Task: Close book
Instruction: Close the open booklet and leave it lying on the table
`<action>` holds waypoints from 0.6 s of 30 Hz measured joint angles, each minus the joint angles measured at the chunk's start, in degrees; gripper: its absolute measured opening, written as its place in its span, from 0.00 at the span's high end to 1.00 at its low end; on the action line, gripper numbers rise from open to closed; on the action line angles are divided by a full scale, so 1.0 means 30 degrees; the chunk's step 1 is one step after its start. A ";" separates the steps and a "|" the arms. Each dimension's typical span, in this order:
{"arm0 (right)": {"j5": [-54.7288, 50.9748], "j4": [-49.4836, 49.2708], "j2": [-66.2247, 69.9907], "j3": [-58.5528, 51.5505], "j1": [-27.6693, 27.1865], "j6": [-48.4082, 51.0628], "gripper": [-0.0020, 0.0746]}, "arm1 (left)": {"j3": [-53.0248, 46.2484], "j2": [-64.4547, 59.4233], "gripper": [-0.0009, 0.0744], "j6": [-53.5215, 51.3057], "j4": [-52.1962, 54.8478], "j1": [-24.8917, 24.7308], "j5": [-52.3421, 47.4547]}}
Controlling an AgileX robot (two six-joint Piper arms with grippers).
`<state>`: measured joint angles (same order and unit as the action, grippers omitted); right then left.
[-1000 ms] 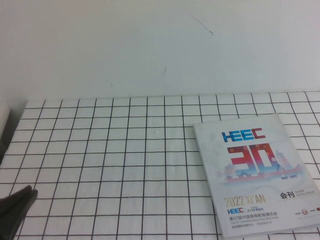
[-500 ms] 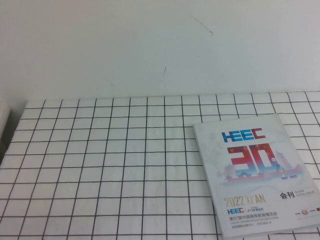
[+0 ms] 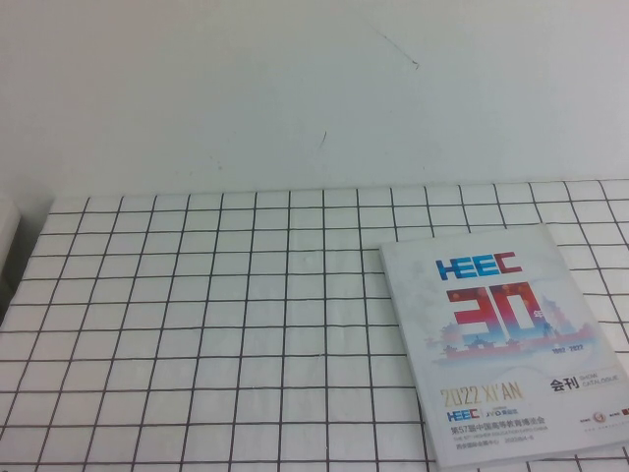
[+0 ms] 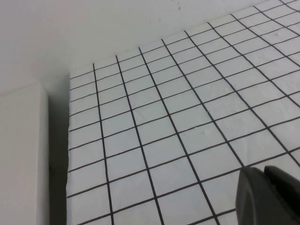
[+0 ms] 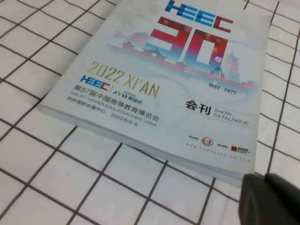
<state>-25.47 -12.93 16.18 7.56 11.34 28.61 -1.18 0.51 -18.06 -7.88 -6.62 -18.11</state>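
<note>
Closed show catalogue [image 3: 501, 339] flat on checked counter [image 3: 216, 324].
Risk: right claw [image 5: 272, 199], near its corner, nudging it askew; left claw [image 4: 269, 197] well apart; both claws' spread cannot be told.

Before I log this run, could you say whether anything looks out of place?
Nothing stands out: the book lies closed and flat, slightly askew on the cloth. The left gripper hovers over cloth, the right gripper by the book's corner.
</note>
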 joint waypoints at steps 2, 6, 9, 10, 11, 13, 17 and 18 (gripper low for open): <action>0.0000 0.0000 0.0000 0.0000 0.0000 0.0000 0.98 | 0.0028 0.0000 0.99 -0.0281 0.0000 0.0077 -0.0046; 0.0000 0.0000 0.0000 0.0000 0.0000 0.0000 0.98 | 0.0028 0.0029 0.99 -0.0397 0.0000 0.0088 -0.0043; 0.0000 -0.0037 0.0000 0.0000 0.0000 0.0000 0.98 | 0.0028 0.0029 0.99 -0.0397 0.0000 0.0088 -0.0043; 0.0000 -0.0037 0.0000 0.0000 0.0000 0.0000 0.98 | 0.0028 0.0029 0.99 -0.0412 0.0000 0.0088 -0.0043; 0.0000 -0.0037 0.0000 0.0000 0.0000 0.0000 0.98 | 0.0028 0.0029 0.99 -0.0444 0.0000 0.0088 -0.0043; 0.0000 -0.0037 0.0000 0.0000 0.0000 0.0000 0.98 | 0.0028 0.0029 0.99 -0.0457 0.0000 0.0088 -0.0043; 0.0000 -0.0037 0.0000 0.0000 0.0000 0.0000 0.98 | 0.0028 0.0029 0.99 -0.0491 0.0000 0.0088 -0.0043; 0.0000 -0.0037 0.0000 0.0000 0.0000 0.0000 0.98 | 0.0028 0.0029 0.99 -0.0487 0.0000 0.0088 -0.0043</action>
<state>-25.47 -13.04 16.18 7.56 11.34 28.61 -1.10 0.60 -19.52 -7.88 -6.36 -18.24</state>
